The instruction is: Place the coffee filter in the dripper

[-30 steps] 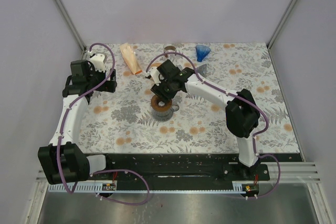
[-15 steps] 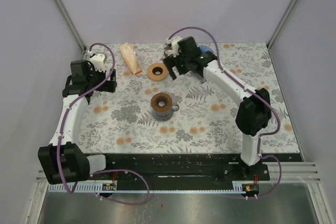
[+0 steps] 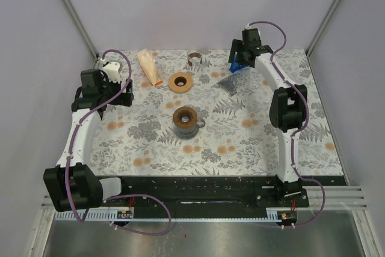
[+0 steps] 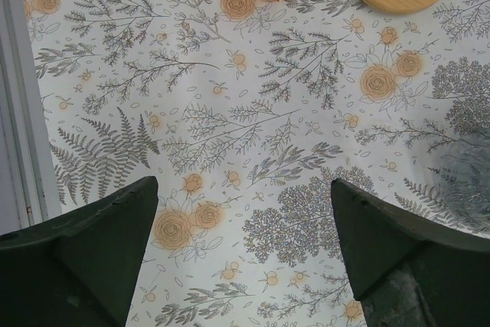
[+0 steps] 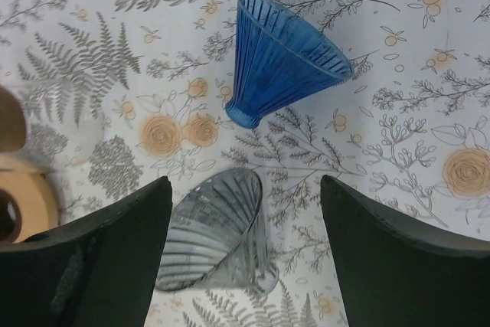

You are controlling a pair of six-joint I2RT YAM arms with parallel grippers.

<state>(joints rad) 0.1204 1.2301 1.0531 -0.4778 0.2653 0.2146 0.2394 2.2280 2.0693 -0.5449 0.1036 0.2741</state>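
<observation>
- Blue cone dripper point(image 5: 279, 55) lies on its side on the flowery table point(image 5: 429, 51). A grey see-through cone dripper point(image 5: 218, 227) lies on its side just beside it, nearer the arms.
- The right gripper point(image 5: 245, 181) hangs over these two cones. Its jaws are wide apart and hold nothing.
- The coffee filter point(image 3: 150, 67) looks like folded orange and cream paper. It lies at the far left of the table, well apart from both cones and near a wooden ring point(image 3: 180, 81).
- The left gripper point(image 4: 243, 185) is also spread wide and empty, over bare table. The filter's tip shows at the top of its view.
- I think the step now is to pick up one dripper.
- To do it well, go down on one cone only. The two lie close, so a finger could bump the other one and make it roll.
- Put one finger on each side of the cone's wall, near the wide end, and squeeze gently. The plastic looks smooth and may slip.
- Then stand it with the wide end up, so the filter can drop in.
- A glass mug point(image 3: 185, 120) with a brown top stands in the middle. Keep the arm clear of it.
</observation>
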